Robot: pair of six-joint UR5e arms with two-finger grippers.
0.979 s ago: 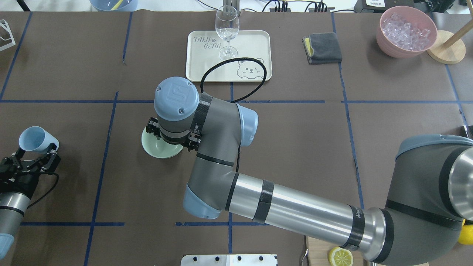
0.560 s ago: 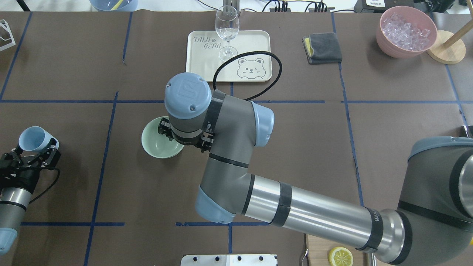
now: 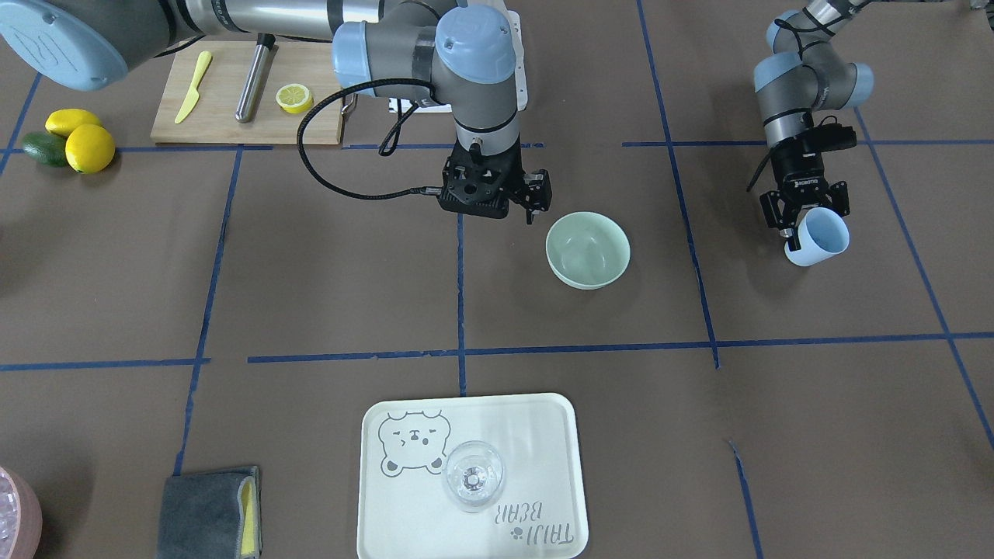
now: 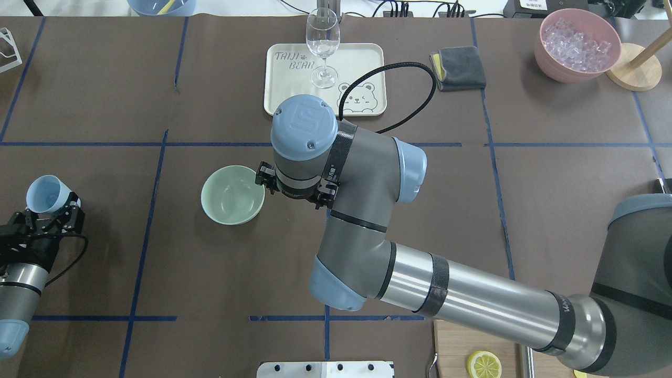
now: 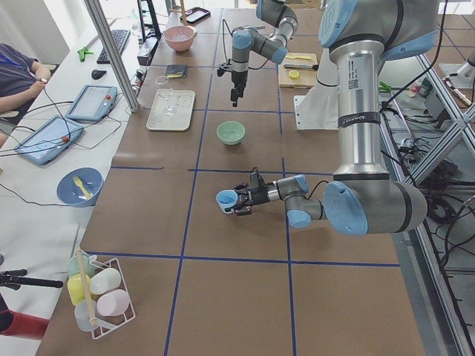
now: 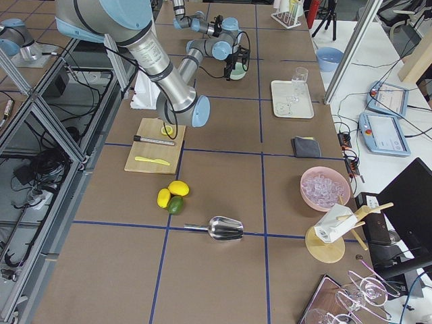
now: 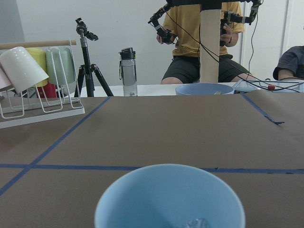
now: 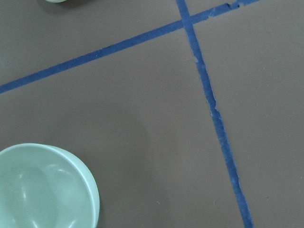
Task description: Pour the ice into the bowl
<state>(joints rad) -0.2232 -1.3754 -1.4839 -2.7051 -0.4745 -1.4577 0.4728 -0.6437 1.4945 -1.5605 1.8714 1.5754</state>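
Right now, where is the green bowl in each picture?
Front-facing: the bowl is a little right of centre.
Overhead: left of centre.
Exterior left: upper middle.
Exterior right: tiny, top middle.
Left wrist: not in it.
Right wrist: bottom-left corner.
Landmark: in the four room views, the cream tray with the glass lies one blue tape line away from the bowl.

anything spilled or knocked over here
Nothing stands out. The bowl sits upright and empty on the table, the stemmed glass stands upright on its tray, and nothing looks spilled around them.
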